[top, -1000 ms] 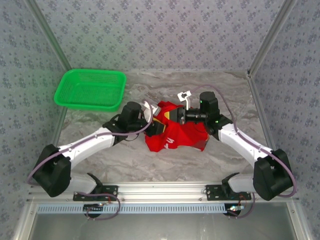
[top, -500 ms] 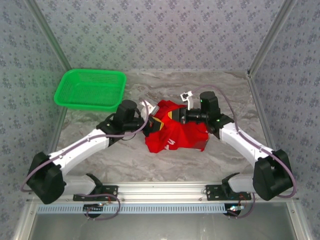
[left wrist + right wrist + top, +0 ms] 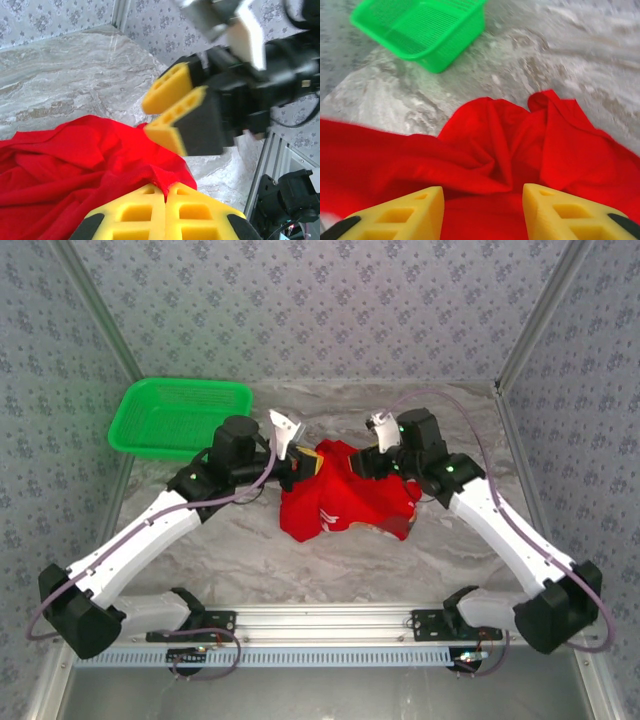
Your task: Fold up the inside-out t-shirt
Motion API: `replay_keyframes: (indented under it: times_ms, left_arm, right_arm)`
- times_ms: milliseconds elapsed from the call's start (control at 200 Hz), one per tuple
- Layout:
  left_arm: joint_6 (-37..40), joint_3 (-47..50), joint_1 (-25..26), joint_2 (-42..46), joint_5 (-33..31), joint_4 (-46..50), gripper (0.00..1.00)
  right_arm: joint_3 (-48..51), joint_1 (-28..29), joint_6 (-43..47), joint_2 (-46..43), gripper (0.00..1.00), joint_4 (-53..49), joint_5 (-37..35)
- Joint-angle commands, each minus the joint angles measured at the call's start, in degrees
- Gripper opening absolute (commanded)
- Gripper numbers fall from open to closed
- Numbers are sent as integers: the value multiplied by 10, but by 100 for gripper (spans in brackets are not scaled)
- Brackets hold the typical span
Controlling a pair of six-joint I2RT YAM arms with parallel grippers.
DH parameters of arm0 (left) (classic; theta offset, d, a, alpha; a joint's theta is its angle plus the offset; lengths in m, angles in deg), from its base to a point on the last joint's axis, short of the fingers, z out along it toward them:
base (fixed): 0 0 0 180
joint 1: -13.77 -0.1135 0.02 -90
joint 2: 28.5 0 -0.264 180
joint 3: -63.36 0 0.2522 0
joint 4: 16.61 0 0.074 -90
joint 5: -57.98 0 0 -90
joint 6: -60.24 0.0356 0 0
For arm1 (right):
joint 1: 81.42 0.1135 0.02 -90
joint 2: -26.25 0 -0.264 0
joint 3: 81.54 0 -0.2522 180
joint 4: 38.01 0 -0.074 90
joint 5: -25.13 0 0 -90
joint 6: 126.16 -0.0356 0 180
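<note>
The left pincer is clamped together on a small peak of red cloth, a fold of the inside-out t-shirt nipped between its yellow fingers. The right pincer stands apart, with nothing between its jaws, poised over the rumpled cloth and near the left one. The shirt lies in a crumpled heap about the middle of the table, between the two arms, with both pincers at its far edge. It is well apart from the green basket at the far left corner. A patch of pale print shows on the near side of the heap. The cloth looks light, limp and not fragile. I judge that it will drape and sag from whatever point is lifted and hold no shape of its own, and that a thin fold could slide out of a shallow pinch. A grip in mid-cloth probably raises only a bunch. Hem corners or shoulder seams, one per pincer and drawn apart, look like the better holds for spreading it flat.
</note>
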Motion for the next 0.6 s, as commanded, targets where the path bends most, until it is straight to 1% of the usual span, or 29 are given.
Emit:
replay_keyframes:
  times_ms: [0, 35, 80, 105, 150, 210, 295, 365, 385, 410, 480, 510, 560, 580, 595]
  left_arm:
    - [-8, -35, 0, -14, -6, 64, 0]
    - [-11, -45, 0, -19, -1, 76, 0]
    - [-16, -59, 0, -26, 7, 90, 0]
    - [-20, -64, 1, -30, 13, 95, 0]
    - [-26, -71, 0, -35, 22, 102, 0]
    - [-31, -77, 0, -38, 35, 105, 0]
    - [-40, -79, 0, -37, 46, 101, 0]
    - [-45, -80, 0, -34, 52, 97, 0]
    - [-46, -80, 0, -33, 52, 96, 0]
    - [-47, -79, 0, -33, 52, 95, 0]
    - [-48, -78, 0, -30, 52, 89, 2]
    - [-48, -77, 1, -29, 53, 85, 4]
    - [-44, -67, -1, -22, 45, 73, 11]
    - [-42, -60, -1, -16, 40, 65, 15]
    - [-40, -54, -1, -11, 35, 58, 19]
  right_arm:
    - [33, 1, 59, -41, 52, 24, 103]
    - [46, 2, 56, -43, 54, 51, 141]
    - [59, 5, 49, -42, 61, 85, 182]
    - [65, 7, 45, -40, 64, 104, 196]
    - [76, 12, 40, -37, 66, 138, 220]
    - [88, 17, 29, -29, 68, 189, 227]
    - [91, 22, 28, -3, 68, 219, 221]
    - [86, 28, 28, 19, 65, 232, 230]
    - [86, 29, 27, 24, 62, 237, 233]
    - [85, 30, 23, 29, 55, 243, 236]
    - [88, 31, 8, 35, 26, 249, 243]
    - [90, 30, -1, 32, 15, 245, 245]
    - [97, 20, 1, 20, 4, 233, 245]
    - [102, 14, 10, 12, 0, 225, 246]
    - [105, 11, 16, 7, 0, 220, 246]
